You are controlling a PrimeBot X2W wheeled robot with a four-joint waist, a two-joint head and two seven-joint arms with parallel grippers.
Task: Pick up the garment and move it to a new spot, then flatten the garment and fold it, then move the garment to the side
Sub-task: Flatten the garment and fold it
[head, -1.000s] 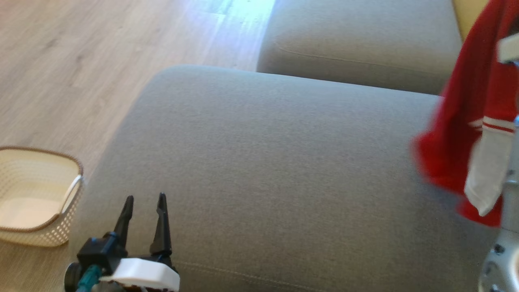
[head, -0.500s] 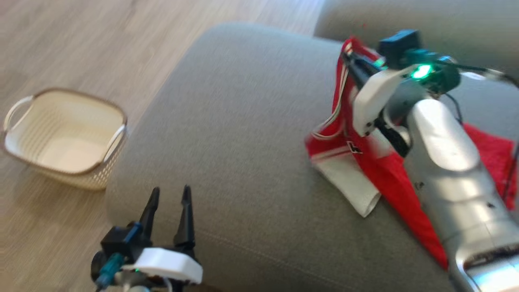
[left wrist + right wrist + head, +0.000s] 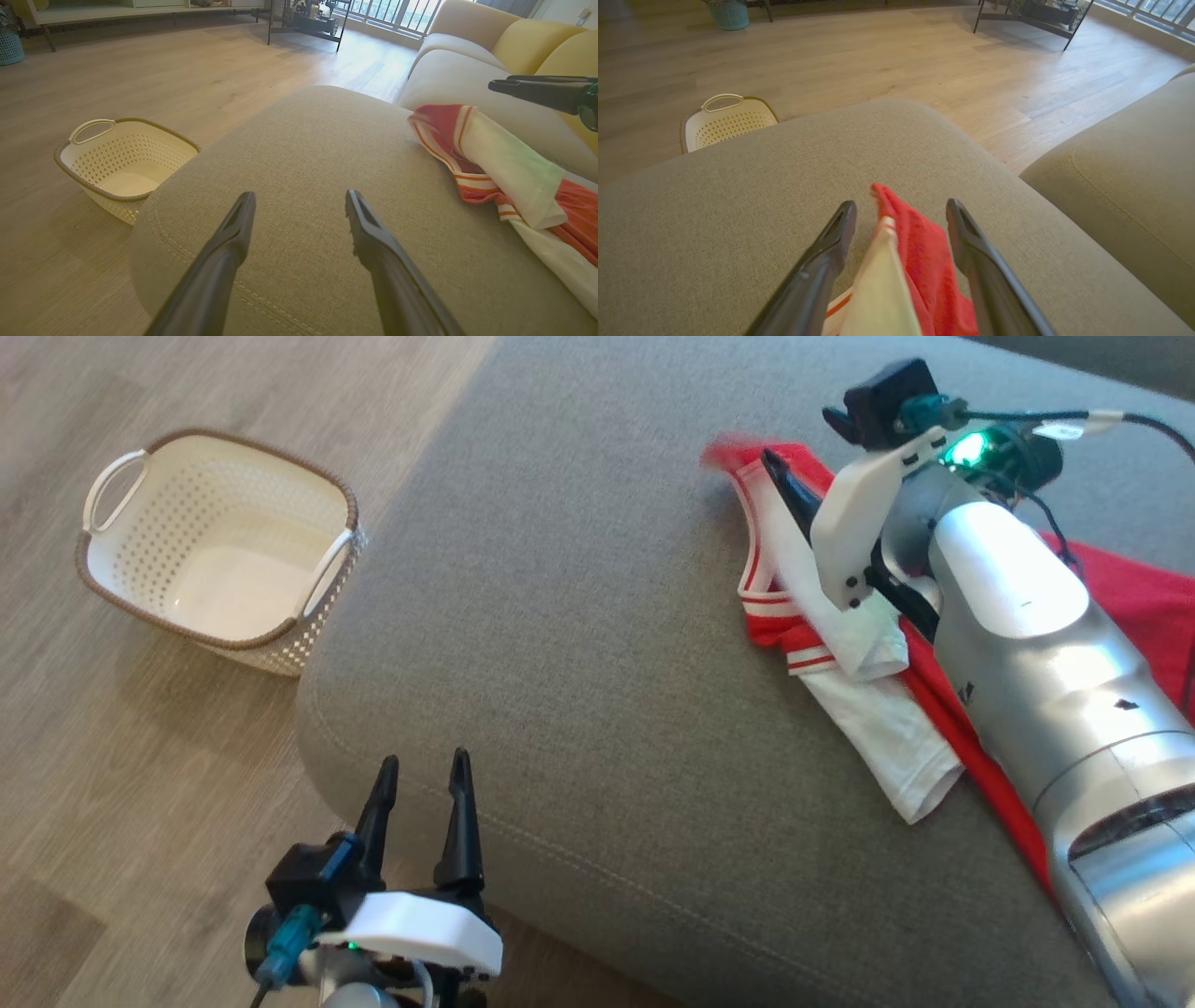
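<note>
The garment (image 3: 868,719), red with white parts and striped trim, lies crumpled on the grey sofa cushion (image 3: 579,616), toward its right side in the head view. The right hand (image 3: 901,205) is positioned low over the garment with its two fingers spread apart. In the right wrist view a fold of red and white fabric is seen between the fingers but is not clamped by them; whether it brushes a finger cannot be told. The right hand is therefore recorded as released. The left hand (image 3: 423,761) is located at the near edge of the cushion, well apart from the garment, with its fingers likewise spread and nothing held. A cream perforated basket (image 3: 280,658) with a brown rim is set on the wooden floor (image 3: 140,821), just beside the cushion's left edge.
</note>
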